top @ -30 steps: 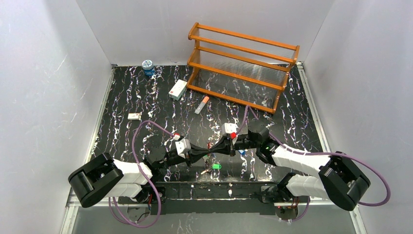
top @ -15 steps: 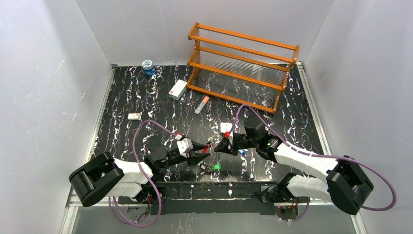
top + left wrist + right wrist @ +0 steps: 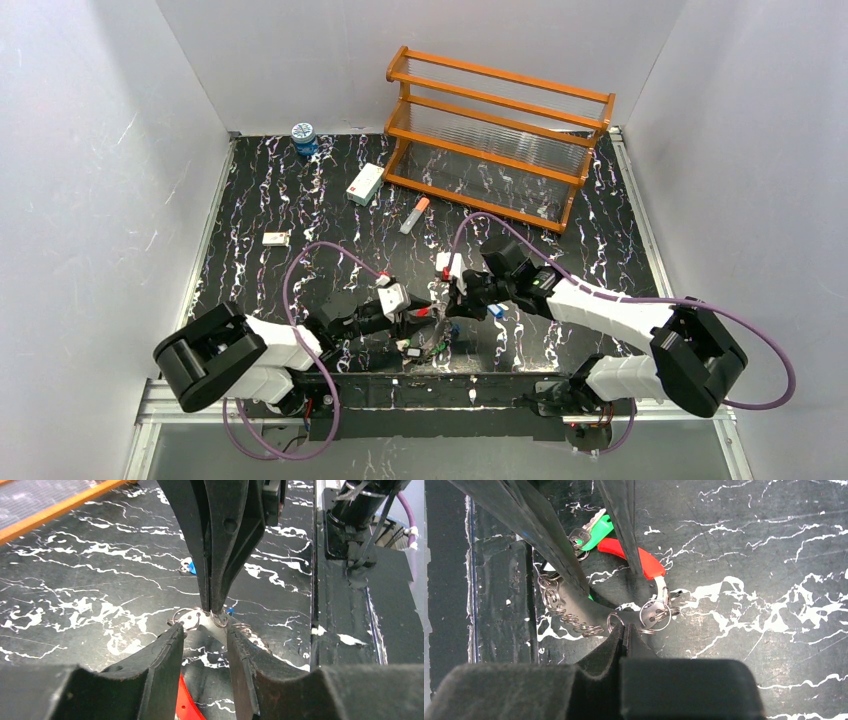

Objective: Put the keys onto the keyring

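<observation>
A bunch of keys (image 3: pixel 425 345) lies near the table's front edge. In the right wrist view it shows a green-headed key (image 3: pixel 596 530), a silvery chain (image 3: pixel 564 612) and a split ring (image 3: pixel 655 614) with a key blade. The keyring's red part (image 3: pixel 639 557) curves into its white part (image 3: pixel 662 587). My right gripper (image 3: pixel 624 628) is shut on a small silver split ring (image 3: pixel 614 621); it also shows from above (image 3: pixel 456 303). My left gripper (image 3: pixel 205 630) is open, its fingers on either side of the rings, tip to tip with the right one (image 3: pixel 428 318).
A blue key head (image 3: pixel 497 311) lies just right of the grippers. An orange rack (image 3: pixel 500 140) stands at the back. A blue jar (image 3: pixel 303 138), a white box (image 3: pixel 365 184), an orange-and-white tube (image 3: pixel 414 215) and a small white piece (image 3: pixel 276 238) lie farther back left.
The grippers drew apart, then met again. The left arm has lowered a little and the right arm has lowered more, down onto the key bunch.
</observation>
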Motion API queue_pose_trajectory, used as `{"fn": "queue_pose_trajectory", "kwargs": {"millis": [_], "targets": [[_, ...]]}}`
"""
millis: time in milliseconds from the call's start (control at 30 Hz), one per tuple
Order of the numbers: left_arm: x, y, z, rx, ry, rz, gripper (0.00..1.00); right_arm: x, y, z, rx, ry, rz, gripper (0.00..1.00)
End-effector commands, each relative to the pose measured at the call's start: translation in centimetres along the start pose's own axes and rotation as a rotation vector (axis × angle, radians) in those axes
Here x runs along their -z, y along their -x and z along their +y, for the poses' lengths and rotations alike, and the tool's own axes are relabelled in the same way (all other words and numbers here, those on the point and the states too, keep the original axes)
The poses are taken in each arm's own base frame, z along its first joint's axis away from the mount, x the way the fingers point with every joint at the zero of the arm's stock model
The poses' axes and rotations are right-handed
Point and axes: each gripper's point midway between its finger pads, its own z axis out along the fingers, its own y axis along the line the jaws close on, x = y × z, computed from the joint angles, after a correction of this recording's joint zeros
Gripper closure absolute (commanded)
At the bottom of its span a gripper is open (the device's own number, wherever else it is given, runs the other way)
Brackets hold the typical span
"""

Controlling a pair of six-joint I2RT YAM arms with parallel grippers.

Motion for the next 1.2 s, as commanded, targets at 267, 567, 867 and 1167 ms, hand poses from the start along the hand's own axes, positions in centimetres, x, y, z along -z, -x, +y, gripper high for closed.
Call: {"fn": "queue_pose_trajectory", "kwargs": {"millis": [267,567,867,1167], "targets": [[-1.5,-0.8,-1.8,0.004,-0.15,0.046,0.76,-0.2,3.0,0.9,0.094,0.042,-0.049,0.99],[-2.2,-1.0,-1.6,0.025,-0.147,0.059,0.86,-0.2,3.4,1.3,0.101,0.057,-0.064,0.99],[-2.1,-1.2,-1.4,0.043,-0.132,0.065,1.0,0.1,4.1,1.0,0.128,0.012,-0.128,0.99],[-1.1,-0.2,-0.4,0.033,-0.044,0.014,1.0,2.1,5.2,0.8,0.124,-0.115,-0.351,0.53]]}}
